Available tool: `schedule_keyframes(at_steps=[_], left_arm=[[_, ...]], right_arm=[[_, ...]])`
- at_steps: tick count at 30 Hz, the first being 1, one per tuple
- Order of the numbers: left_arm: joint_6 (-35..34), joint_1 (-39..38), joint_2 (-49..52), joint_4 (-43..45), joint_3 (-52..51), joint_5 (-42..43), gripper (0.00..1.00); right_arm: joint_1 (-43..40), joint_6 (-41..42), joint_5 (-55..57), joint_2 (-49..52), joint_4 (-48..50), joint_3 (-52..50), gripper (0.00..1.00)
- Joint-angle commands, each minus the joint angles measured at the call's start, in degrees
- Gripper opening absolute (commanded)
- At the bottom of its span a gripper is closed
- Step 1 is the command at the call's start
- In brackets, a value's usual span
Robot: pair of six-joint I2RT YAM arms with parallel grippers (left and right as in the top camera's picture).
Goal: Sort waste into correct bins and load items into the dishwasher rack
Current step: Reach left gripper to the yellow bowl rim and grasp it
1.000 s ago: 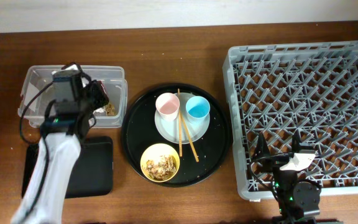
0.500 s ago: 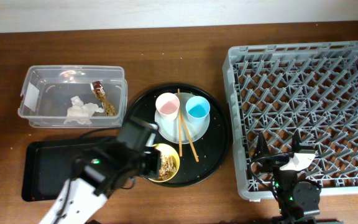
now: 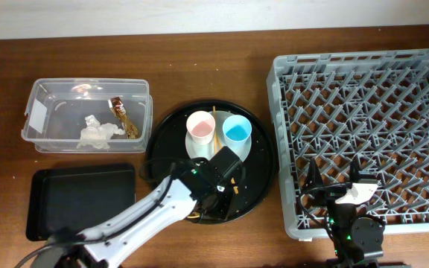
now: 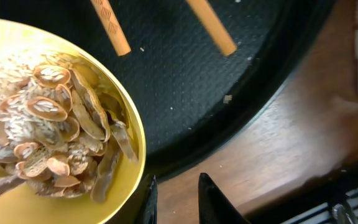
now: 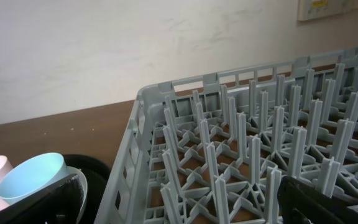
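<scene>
My left gripper (image 3: 214, 190) hangs over the yellow bowl on the round black tray (image 3: 261, 173) and hides most of it from overhead. In the left wrist view the yellow bowl (image 4: 17, 208) holds brown-beige food scraps (image 4: 55, 124). The left fingertips (image 4: 180, 202) are a little apart, empty, just outside its rim. The pink cup (image 3: 200, 125) and blue cup (image 3: 237, 129) stand on the pale plate (image 3: 192, 147) with the chopsticks (image 4: 110, 25). The clear container (image 3: 51, 112) holds the white tissue (image 3: 99, 132) and the wrapper (image 3: 118, 108). My right gripper (image 3: 345, 186) is open at the dishwasher rack's (image 3: 371, 112) front edge.
The flat black rectangular tray (image 3: 80, 197) lies at the front left, with the left arm crossing its right end. The blue cup also shows in the right wrist view (image 5: 33, 177), left of the rack wall (image 5: 129, 162). Bare wooden table (image 4: 291, 143) lies beyond the round tray's rim.
My left arm has swung from the clear container, past the flat black tray, to the yellow bowl. The tissue now lies uncovered in the clear container. The right arm has not moved.
</scene>
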Motion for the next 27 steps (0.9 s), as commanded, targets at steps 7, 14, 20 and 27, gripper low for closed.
schedule_keyframes(at_steps=[7,14,20,27], left_arm=[[-0.50,-0.31,4.09,-1.51,-0.09,-3.80,0.18],[-0.50,-0.26,4.09,-6.38,-0.09,-17.46,0.18],[-0.50,0.02,4.09,-10.32,-0.07,-25.11,0.18],[-1.51,0.22,1.95,-11.65,6.05,-22.58,0.14]], right_arm=[[-0.31,-0.13,0.26,-0.33,-0.26,-0.42,0.98],[-0.31,-0.13,0.26,-0.33,-0.24,-0.42,0.98],[-0.31,-0.13,0.26,-0.33,-0.24,-0.42,0.98],[-0.31,-0.13,0.26,-0.33,-0.24,-0.42,0.99]])
